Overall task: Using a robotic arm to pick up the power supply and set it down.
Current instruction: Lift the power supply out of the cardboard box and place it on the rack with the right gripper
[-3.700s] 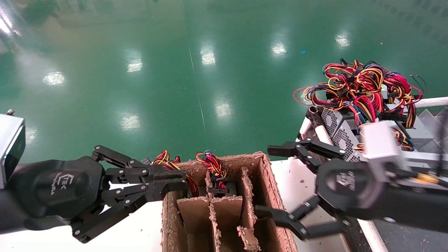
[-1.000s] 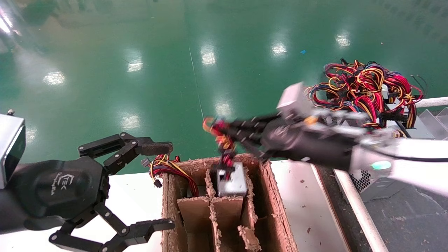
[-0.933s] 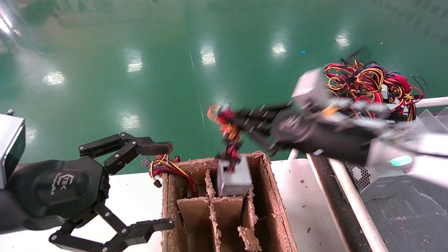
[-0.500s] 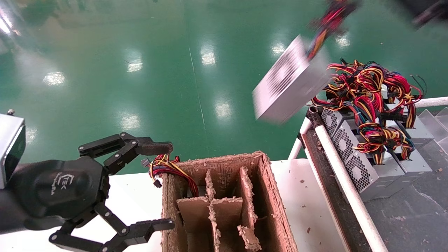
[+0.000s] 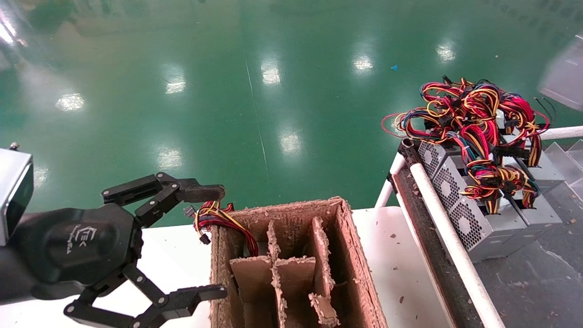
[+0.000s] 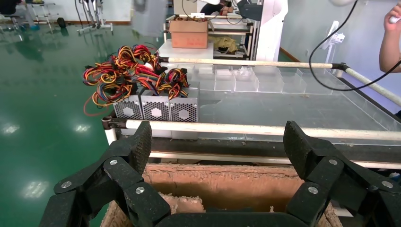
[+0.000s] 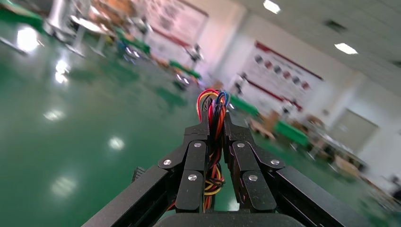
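The power supply [image 5: 563,75] is a blurred silver-grey box in the air at the head view's far right edge, above the rack; the left wrist view shows the power supply [image 6: 148,16] as a grey blur high up. My right gripper [image 7: 216,118] is shut on its red, yellow and blue wires [image 7: 215,100], and the box itself is hidden in that view. The right arm is outside the head view. My left gripper [image 5: 212,242] stands open beside the cardboard box [image 5: 348,255], holding nothing, as the left gripper [image 6: 218,142] also shows in its own view.
The cardboard box has torn dividers; a red-yellow-black wire bundle [image 5: 214,215] hangs over its far left corner. Several power supplies [image 5: 473,218] with tangled wires [image 5: 469,109] stand on the rack behind a white rail [image 5: 448,237]. Green floor lies beyond.
My right gripper lifted the power supply out of the box's middle compartment by its wires and swung it up and to the right, out past the rack. The left gripper opened earlier and stays still.
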